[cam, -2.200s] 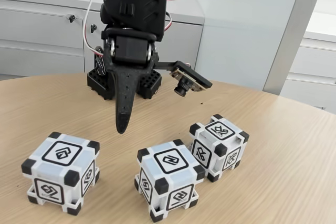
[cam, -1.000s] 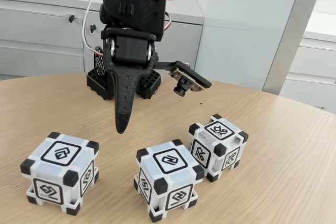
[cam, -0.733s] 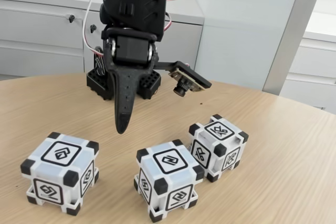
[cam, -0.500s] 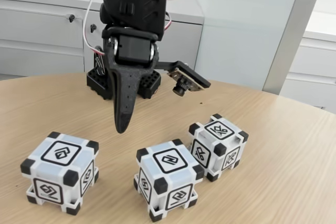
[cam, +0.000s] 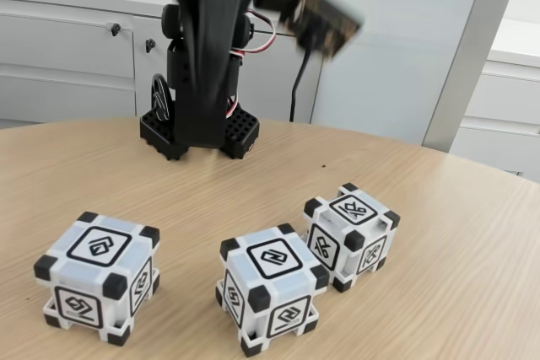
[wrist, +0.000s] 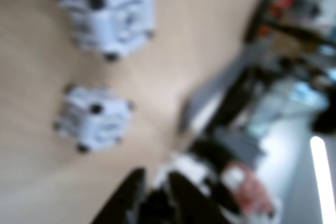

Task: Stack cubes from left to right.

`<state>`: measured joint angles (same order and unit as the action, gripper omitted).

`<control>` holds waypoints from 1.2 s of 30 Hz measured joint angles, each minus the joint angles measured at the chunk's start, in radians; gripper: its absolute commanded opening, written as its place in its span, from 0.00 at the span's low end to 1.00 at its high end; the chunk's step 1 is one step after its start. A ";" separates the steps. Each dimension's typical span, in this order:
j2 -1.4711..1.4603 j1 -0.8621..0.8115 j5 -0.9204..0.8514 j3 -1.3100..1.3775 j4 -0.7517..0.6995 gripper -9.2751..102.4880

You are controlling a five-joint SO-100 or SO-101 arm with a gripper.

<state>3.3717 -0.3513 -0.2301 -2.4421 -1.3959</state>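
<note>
Three pale bluish-white cubes with black corners stand apart on the wooden table in the fixed view: the left cube (cam: 97, 276), the middle cube (cam: 272, 287) and the right cube (cam: 350, 235). None is stacked. The black arm (cam: 207, 56) is lifted well above them and smeared by motion. In the wrist view, two of the cubes, one cube (wrist: 107, 11) and another cube (wrist: 92, 119), lie far from my gripper (wrist: 155, 195). Its dark fingers (wrist: 126, 200) enter at the bottom edge with nothing between them. Blur hides how far apart they stand.
The black perforated base block (cam: 198, 137) stands at the back of the round table (cam: 439, 292). White cabinets (cam: 76, 48) and a wall panel lie behind it. The wrist camera (cam: 325, 18) and its cable hang high at the upper middle.
The arm has swung quickly upward. The finger tip that hung above the table between the left and middle cubes is gone from there, and the wrist camera has risen. The cubes have not moved.
</note>
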 measured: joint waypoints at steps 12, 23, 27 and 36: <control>-0.506 0.009 0.104 0.407 -0.005 0.30; -0.936 0.278 0.032 0.457 -0.038 0.37; -1.000 0.426 0.092 0.457 -0.055 0.38; -1.186 0.549 0.299 0.457 -0.055 0.38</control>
<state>2.1859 0.1979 0.0690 -1.9850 -1.4511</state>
